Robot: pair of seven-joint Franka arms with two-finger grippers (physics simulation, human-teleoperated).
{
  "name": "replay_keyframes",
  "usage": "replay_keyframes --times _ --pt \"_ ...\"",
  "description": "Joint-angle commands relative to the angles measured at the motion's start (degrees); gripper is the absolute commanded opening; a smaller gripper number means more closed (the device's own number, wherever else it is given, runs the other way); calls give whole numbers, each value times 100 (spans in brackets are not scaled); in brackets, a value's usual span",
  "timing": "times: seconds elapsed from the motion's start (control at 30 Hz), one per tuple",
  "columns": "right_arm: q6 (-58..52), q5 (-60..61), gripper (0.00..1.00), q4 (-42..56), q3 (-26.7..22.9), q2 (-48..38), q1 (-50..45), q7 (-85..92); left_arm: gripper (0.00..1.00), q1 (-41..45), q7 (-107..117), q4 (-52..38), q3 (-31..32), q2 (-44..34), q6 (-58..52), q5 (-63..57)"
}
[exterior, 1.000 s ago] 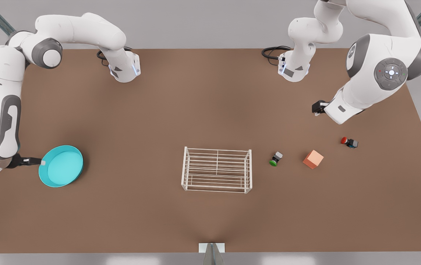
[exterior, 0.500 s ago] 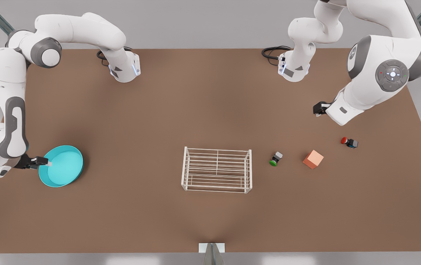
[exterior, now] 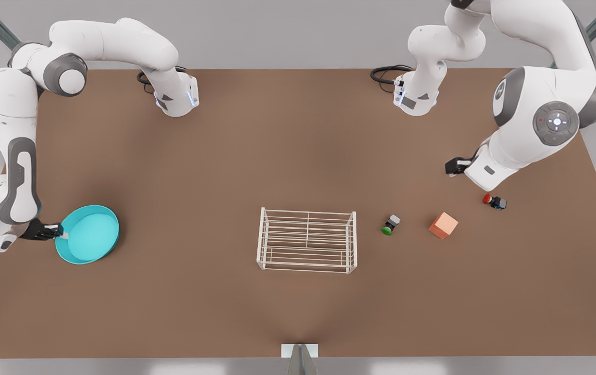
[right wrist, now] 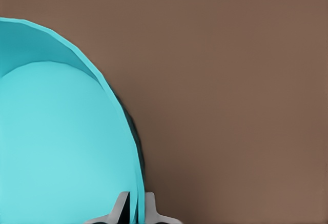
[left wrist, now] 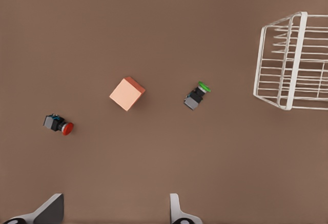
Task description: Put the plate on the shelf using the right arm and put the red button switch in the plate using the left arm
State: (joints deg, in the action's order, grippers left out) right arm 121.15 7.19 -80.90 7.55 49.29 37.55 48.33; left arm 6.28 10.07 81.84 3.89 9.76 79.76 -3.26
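The right gripper (exterior: 62, 232) pinches the plate (exterior: 88, 234) by its rim, well off from the shelf (exterior: 307, 240); so thin a hold may let it tilt or slip. The left gripper (left wrist: 115, 211) hangs spread and empty above the red button switch (exterior: 494, 201), beyond the shelf's other side.

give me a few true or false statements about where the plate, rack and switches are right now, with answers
1. The plate sits on the shelf. False: it is on the table, far to the front view's left of the shelf.
2. The right gripper straddles the plate's rim. True.
3. The red button switch lies in the plate. False: it lies on the table.
4. The orange cube lies between the green switch and the red button switch. True.
5. The left gripper holds the red button switch. False: it is open above the table.
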Motion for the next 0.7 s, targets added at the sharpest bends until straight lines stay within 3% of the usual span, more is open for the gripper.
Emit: replay_keyframes --times 0.0,0.37,0.53,0.67 --pt "-109 -34 21 39 53 -51 -2 493 100 -4 478 -2 -3 17 39 1" --pt "-1577 309 21 346 993 -473 7 766 100 -22 487 -2 -55 43 13 -8" --pt "-1849 573 21 496 2355 -420 -134 -437 100 -22 487 7 -55 52 39 -8" --pt "-2025 564 21 698 3226 -500 -625 -2757 100 -57 487 437 -925 527 1261 62"
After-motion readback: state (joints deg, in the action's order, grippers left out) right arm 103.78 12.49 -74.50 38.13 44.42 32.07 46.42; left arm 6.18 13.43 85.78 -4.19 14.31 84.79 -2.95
